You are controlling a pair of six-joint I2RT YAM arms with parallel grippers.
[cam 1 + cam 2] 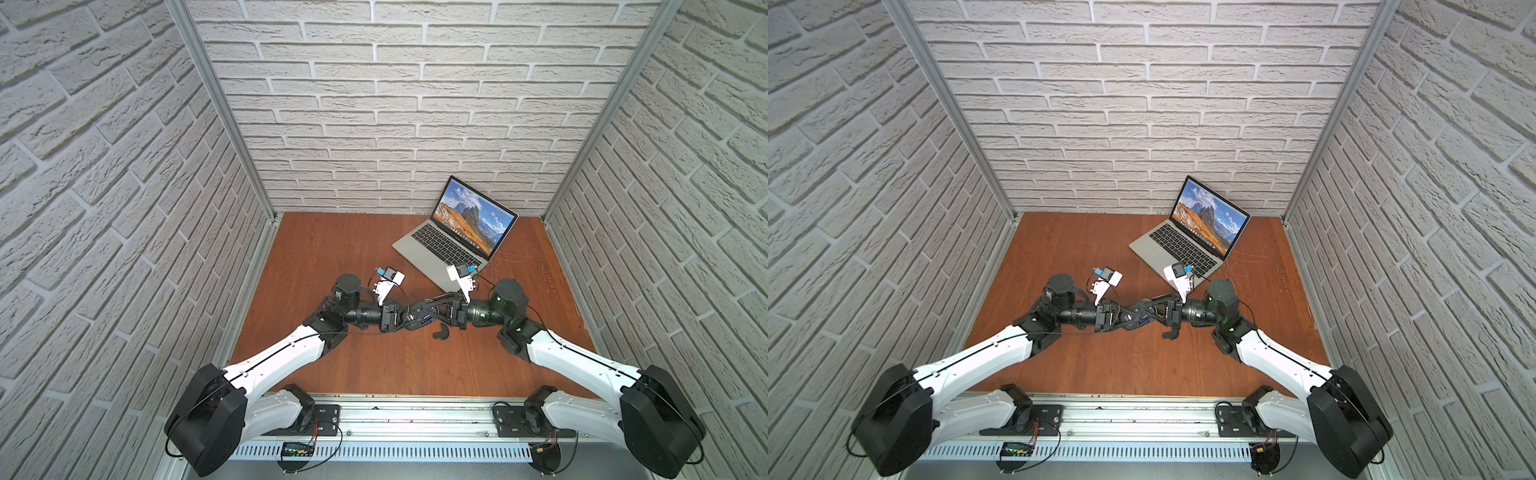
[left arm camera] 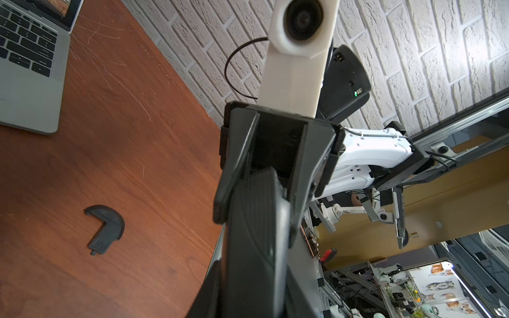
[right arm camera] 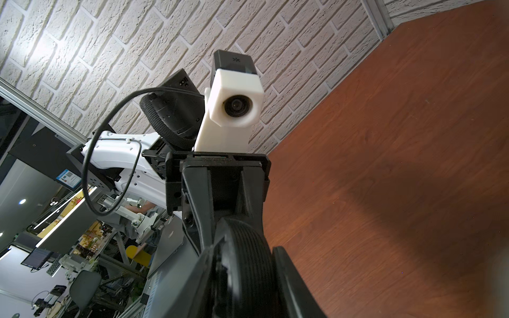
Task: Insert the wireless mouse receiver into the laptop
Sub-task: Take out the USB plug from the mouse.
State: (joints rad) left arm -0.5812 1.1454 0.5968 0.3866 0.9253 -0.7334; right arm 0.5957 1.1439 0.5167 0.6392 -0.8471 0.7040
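Both arms meet above the middle of the table with a black ribbed mouse point(image 1: 422, 312) point(image 1: 1140, 316) between them. My left gripper point(image 1: 415, 322) point(image 2: 253, 291) is shut on one end of the mouse point(image 2: 256, 234). At the other end my right gripper point(image 1: 424, 306) point(image 3: 245, 289) straddles the mouse point(image 3: 245, 247), with a narrow gap beside one finger. The wireless mouse receiver is hidden in every view. The laptop point(image 1: 440, 245) point(image 1: 1177, 245) point(image 2: 27, 68) stands open at the back right, screen lit.
A black curved cover piece point(image 1: 440, 332) point(image 1: 1172, 333) point(image 2: 106, 230) lies on the wooden table point(image 1: 332, 257) just in front of the grippers. A thin cable point(image 1: 478, 272) runs from my right wrist camera back along the arm. Brick-pattern walls enclose three sides.
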